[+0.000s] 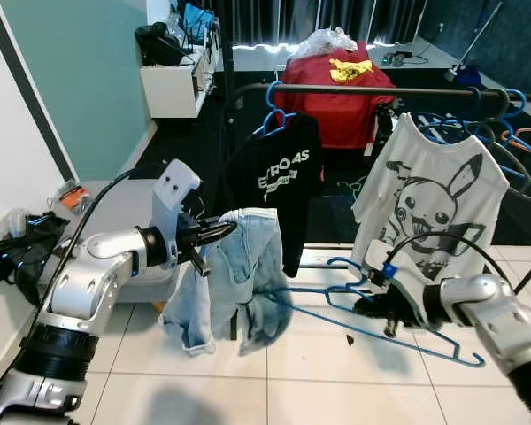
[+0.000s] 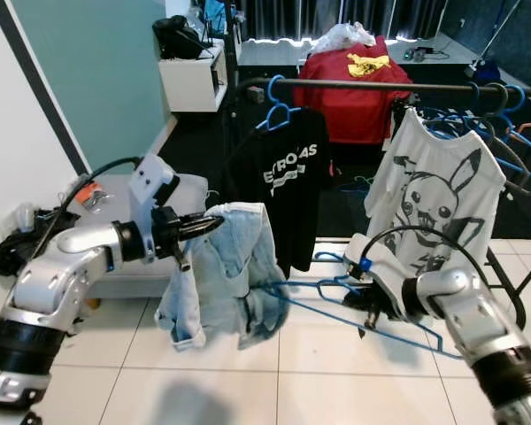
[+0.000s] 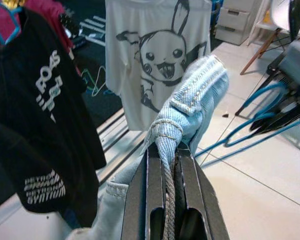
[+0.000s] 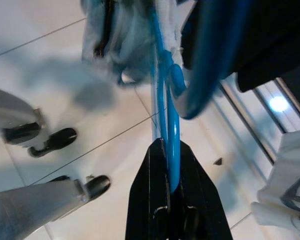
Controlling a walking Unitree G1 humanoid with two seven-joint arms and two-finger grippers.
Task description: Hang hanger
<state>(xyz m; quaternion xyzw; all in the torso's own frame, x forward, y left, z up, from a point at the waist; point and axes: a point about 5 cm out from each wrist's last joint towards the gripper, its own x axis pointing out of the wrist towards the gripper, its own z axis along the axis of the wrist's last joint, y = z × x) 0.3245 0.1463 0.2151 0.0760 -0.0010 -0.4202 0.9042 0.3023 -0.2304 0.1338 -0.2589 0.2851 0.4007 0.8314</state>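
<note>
My left gripper is shut on the waistband of light blue denim shorts, which hang down from it in front of the clothes rack. A blue plastic hanger runs from the shorts out to the right, tilted down toward the floor. My right gripper is shut on that hanger near its hook. In the right wrist view the blue hanger runs straight out from between the black fingers. In the left wrist view the denim shorts are pinched between the fingers.
A dark rail crosses the scene, carrying a black printed T-shirt on a blue hanger, a white cartoon T-shirt and several spare blue hangers. A grey box and a black bag lie at left.
</note>
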